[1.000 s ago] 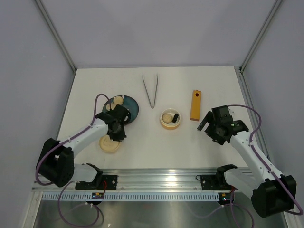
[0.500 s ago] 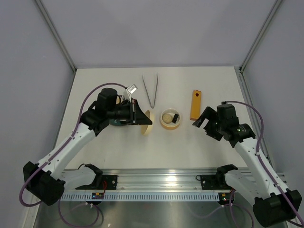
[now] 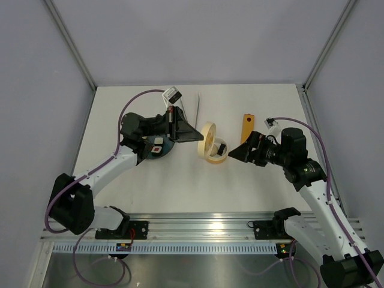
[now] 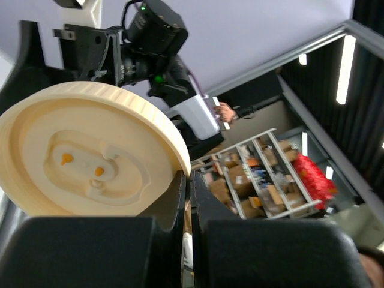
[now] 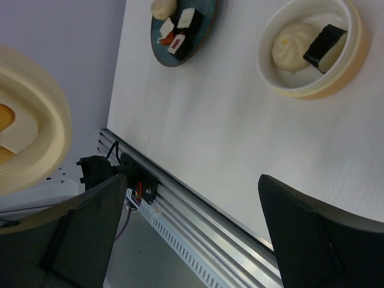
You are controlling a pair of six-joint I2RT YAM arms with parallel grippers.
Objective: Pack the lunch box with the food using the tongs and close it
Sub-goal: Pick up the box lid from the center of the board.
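Observation:
My left gripper is shut on the rim of the round cream lid. It holds the lid on edge in the air, just left of and above the lunch box tub. In the left wrist view the lid fills the left side, pinched at its edge by my left gripper. The tub holds a pale bun and a black piece. My right gripper stands open just right of the tub, nothing between its fingers. The tongs lie at the back, partly hidden by the left arm.
A dark plate with another bun and small black-and-white pieces sits left of the tub, under the left arm. A long orange block lies behind the right gripper. The metal rail runs along the near edge.
The left arm has lifted the lid off the table at front left and carried it right, up to the tub. The right arm has swung its open gripper left toward the tub.

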